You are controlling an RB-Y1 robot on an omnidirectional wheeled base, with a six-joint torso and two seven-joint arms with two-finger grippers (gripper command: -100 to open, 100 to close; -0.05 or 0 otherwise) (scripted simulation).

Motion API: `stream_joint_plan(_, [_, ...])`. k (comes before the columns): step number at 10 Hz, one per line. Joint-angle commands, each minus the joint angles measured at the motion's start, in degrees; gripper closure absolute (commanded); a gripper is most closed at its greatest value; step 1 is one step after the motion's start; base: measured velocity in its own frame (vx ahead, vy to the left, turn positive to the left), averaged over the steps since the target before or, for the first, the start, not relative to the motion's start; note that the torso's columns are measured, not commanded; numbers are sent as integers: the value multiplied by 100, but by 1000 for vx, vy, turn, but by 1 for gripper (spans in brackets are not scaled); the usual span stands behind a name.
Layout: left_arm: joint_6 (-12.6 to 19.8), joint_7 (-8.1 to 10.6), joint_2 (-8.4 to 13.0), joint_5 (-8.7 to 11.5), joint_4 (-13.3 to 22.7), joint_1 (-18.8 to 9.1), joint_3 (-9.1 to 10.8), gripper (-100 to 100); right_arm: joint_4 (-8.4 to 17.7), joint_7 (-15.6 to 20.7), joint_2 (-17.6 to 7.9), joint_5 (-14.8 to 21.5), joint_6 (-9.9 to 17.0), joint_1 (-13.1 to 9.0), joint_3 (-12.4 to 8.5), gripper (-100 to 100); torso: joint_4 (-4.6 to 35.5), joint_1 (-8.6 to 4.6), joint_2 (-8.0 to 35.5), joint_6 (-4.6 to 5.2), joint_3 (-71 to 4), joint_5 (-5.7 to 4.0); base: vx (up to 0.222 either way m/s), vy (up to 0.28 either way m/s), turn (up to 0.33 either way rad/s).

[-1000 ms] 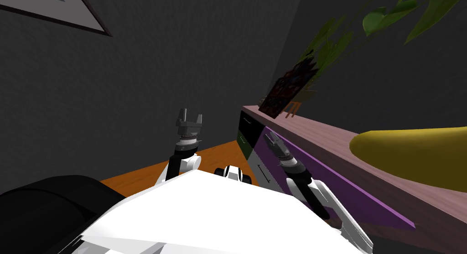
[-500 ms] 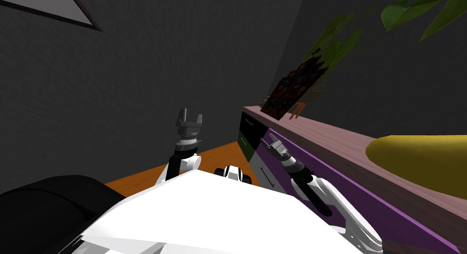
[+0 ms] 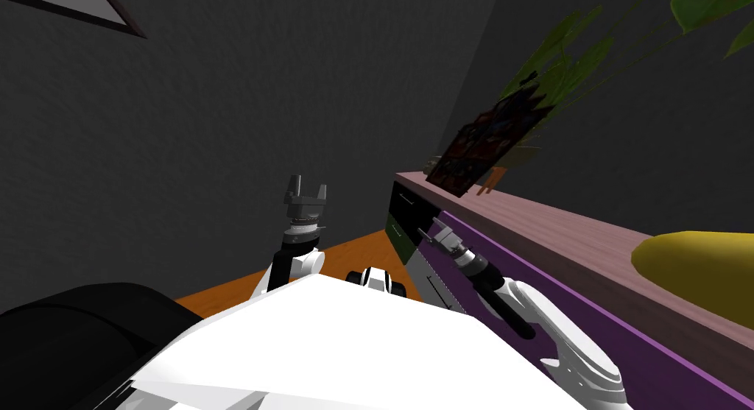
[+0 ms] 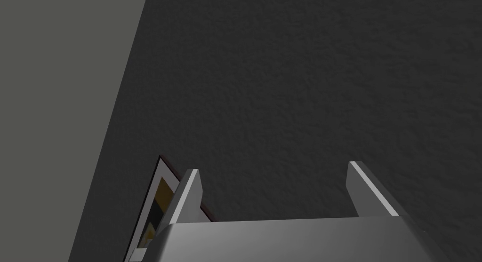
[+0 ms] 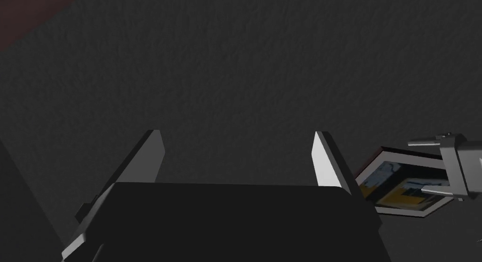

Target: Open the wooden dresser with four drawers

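Where two dark walls [image 3: 221,133] are meeting in a corner, the dresser [image 3: 574,229] is being seen running along the robot's right side, its near end being cut off by the picture's edge. Its top is being rendered pinkish brown and its long front purple. At the end nearest the corner, a black drawer [image 3: 403,198], a green drawer [image 3: 396,232] and a pale grey drawer [image 3: 436,280] are being shown; whether any is being pulled out cannot be told.

A black rounded shape [image 3: 74,332] is being cut off at the lower left, beside an orange floor [image 3: 353,255]. A yellow rounded object [image 3: 699,262] is lying on the dresser top, half cropped and not identifiable. Plant leaves [image 3: 567,59] are hanging above a leaning picture [image 3: 486,144], whose image is too dim to be read. A framed wall picture [image 3: 74,1] is being cropped at the upper left.

The right claw [image 3: 432,228] is being held spread, just before the dresser's upper front edge beside the black and green drawers; contact cannot be judged. The left claw [image 3: 308,185] is being held raised, well apart from the dresser, its blades also spread.
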Motion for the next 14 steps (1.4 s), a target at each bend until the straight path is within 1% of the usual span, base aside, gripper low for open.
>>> stream_joint_plan(1, [0,0,0,0,0,0,0,0,342,362,-439,440,-33,-115,-22,-100,1,-2,1,0,1,-2,88,102,9])
stream_joint_plan(2, [0,0,0,0,0,0,0,0,490,514,-624,621,-16,-180,-6,-100,-1,2,-6,-1,-2,0,103,103,18])
stream_joint_plan(3, [0,0,0,0,0,0,0,0,490,514,-658,669,-16,-180,-6,-100,-2,2,-9,-1,-5,0,92,84,9])
stream_joint_plan(6, [0,0,0,0,0,0,0,0,955,952,-1207,1216,33,-385,59,-100,2,-1,4,-1,3,-1,94,88,35])
stream_joint_plan(7, [0,0,0,0,0,0,0,0,955,952,-1246,1218,33,-385,59,-100,0,7,-2,-1,0,1,85,78,12])
stream_joint_plan(10, [0,0,0,0,0,0,0,0,1417,1357,-1776,1694,77,-595,143,-100,1,3,0,-1,1,0,95,89,46])
stream_joint_plan(11, [0,0,0,0,0,0,0,0,1418,1357,-1781,1694,77,-595,143,-100,-1,5,-6,-2,-4,2,73,71,25])
stream_joint_plan(14, [0,0,0,0,0,0,0,0,1836,1717,-2253,2107,114,-788,226,-100,1,-3,3,-1,3,-2,81,71,46])
